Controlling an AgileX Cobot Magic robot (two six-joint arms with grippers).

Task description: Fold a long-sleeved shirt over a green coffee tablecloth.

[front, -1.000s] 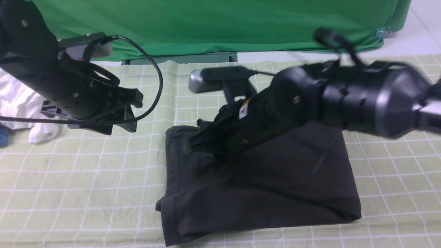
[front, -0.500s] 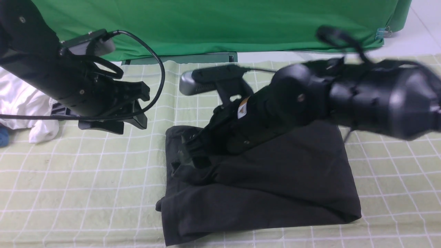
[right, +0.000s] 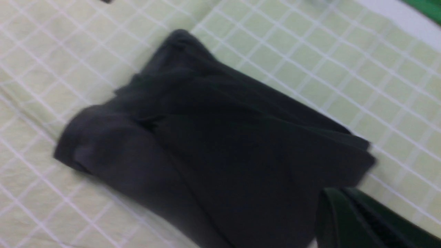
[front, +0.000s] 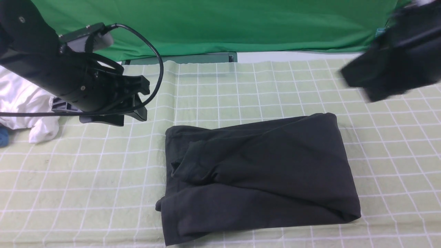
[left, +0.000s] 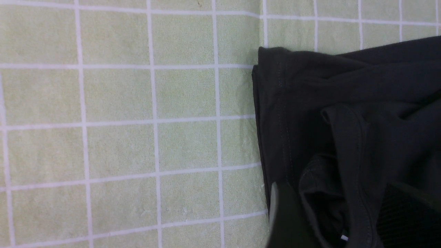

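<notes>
Long-sleeved shirt (front: 258,175) is folded into a thick black rectangle and lies flat on the green coffee tablecloth (front: 86,186), near the middle of the cloth and a little toward my right side. Neither of my claws touches it.

My left gripper (front: 132,103) hangs above the tablecloth, beside the far left corner of the shirt. Its fingers (left: 286,220) are spread apart and nothing is between them; in my left wrist view the shirt's hemmed edge is just under them.

My right gripper (right: 358,220) is raised far to the right, above the tablecloth and apart from the shirt. It looks blurred, but its fingers are pressed together and they carry nothing.

Farther out, a white garment (front: 20,106) lies at the left edge of the tablecloth. A plain deep-green fabric (front: 220,24) hangs behind the table.
</notes>
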